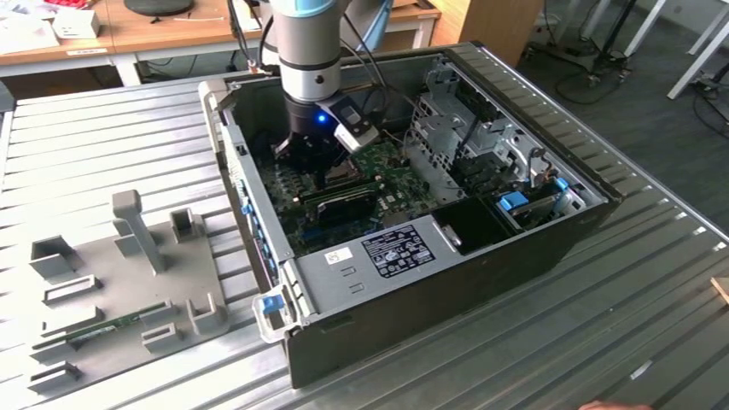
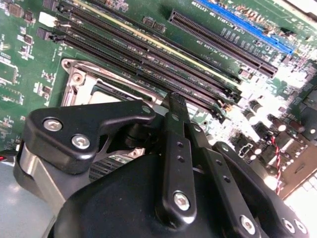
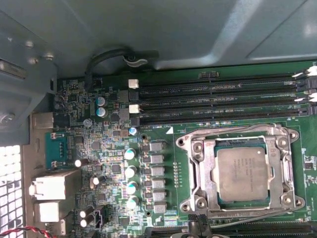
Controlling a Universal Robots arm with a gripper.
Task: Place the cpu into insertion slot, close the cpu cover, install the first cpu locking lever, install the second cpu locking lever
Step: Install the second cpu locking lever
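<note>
Silver-grey cpu [image 3: 243, 173] (print unreadable), seated in insertion slot [image 3: 216, 171]

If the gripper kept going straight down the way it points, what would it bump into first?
Probably the cpu in its slot, or the metal cover framing it. The gripper hangs just above that spot on the green board, though depth is hard to judge.

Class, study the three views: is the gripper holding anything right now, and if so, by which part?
It cannot be told. The gripper is low over the green board beside the socket frame, and the cpu already sits in the insertion slot.
</note>
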